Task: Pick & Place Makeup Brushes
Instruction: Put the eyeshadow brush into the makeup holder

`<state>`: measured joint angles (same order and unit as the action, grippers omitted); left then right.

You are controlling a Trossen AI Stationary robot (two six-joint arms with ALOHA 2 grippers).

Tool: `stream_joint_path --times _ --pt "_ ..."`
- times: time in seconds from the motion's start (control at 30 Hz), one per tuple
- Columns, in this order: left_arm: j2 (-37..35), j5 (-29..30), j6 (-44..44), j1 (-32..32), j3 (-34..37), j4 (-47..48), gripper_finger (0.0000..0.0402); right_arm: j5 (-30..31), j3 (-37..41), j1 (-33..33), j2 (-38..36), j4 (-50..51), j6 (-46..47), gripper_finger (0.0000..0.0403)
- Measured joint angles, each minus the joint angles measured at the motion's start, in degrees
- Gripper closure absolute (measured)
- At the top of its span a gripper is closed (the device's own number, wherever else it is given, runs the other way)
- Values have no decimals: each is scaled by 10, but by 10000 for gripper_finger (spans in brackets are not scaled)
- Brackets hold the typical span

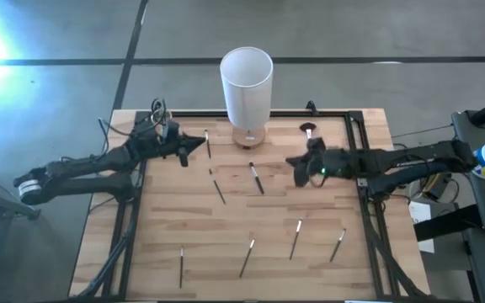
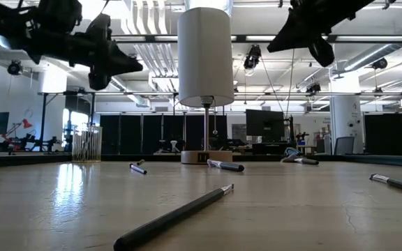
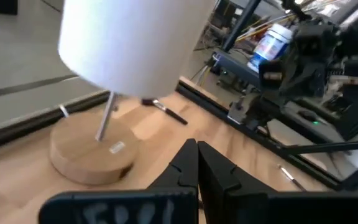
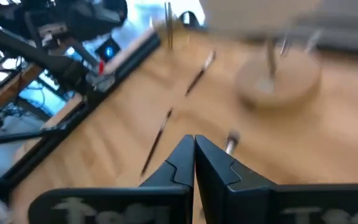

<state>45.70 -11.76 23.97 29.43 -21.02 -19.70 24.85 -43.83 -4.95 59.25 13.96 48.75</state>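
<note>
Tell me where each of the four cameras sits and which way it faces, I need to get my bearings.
High view: overhead, straight down on the table; both arms show, left gripper and right gripper flanking the white cylinder.
Low view: table height, looking level across scattered makeup brushes toward the room; both arms hang overhead.
Left wrist view: past its own shut fingers toward the cylinder's wooden base.
Right wrist view: past its own shut fingers, same base.
Shared: all four show the cylinder.

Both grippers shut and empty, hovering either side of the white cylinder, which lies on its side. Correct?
Not quite: the tall white cylinder stands upright on its round wooden base, per the low view. Left gripper and right gripper are shut and empty.
</note>
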Motion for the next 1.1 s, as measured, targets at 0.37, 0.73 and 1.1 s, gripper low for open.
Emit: stream_joint_path --times 0.37,0.73,1.1 --pt "-9 13 12 -6 38 -23 401 33 -78 -226 111 271 487 394" --pt "-8 13 12 -6 45 -17 401 -103 -100 -267 255 313 759 389" --pt "-8 9 17 -6 45 -1 401 -148 -100 -221 323 301 773 301"
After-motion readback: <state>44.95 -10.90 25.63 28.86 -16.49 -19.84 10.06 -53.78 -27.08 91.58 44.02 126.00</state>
